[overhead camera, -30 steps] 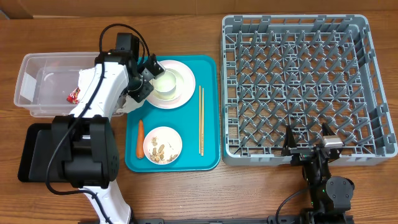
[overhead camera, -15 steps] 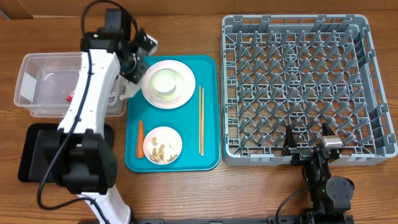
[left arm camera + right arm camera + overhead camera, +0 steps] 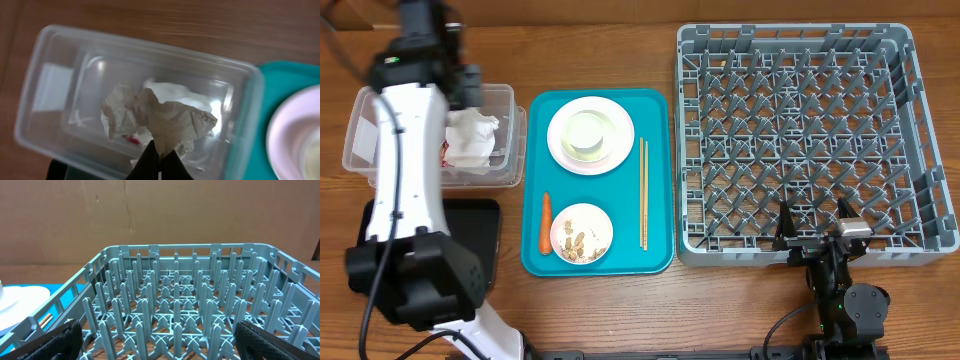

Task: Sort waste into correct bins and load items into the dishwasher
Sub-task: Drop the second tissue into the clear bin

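My left gripper (image 3: 160, 156) is shut on a crumpled white tissue (image 3: 165, 120) and holds it over the clear tub (image 3: 150, 46). The tissue (image 3: 472, 140) also shows in the overhead view, inside the outline of the tub (image 3: 512, 100). A red wrapper (image 3: 132, 141) lies in the tub under the tissue. The pink-white plate (image 3: 620, 150) carries a small white bowl (image 3: 588, 135). A second bowl (image 3: 582, 235) holds peanuts. A carrot piece (image 3: 546, 222) and chopsticks (image 3: 643, 190) lie beside them. My right gripper (image 3: 160, 347) is open and empty at the front edge of the grey rack (image 3: 800, 130).
The dishes, carrot and chopsticks all sit on a teal tray (image 3: 660, 180) between the tub and the rack. A black tray (image 3: 485, 225) lies in front of the tub, partly under my left arm. The rack (image 3: 175, 295) fills the right wrist view.
My left arm has swung left from the plate on the teal tray to above the clear tub, carrying the tissue. The right arm has not moved.
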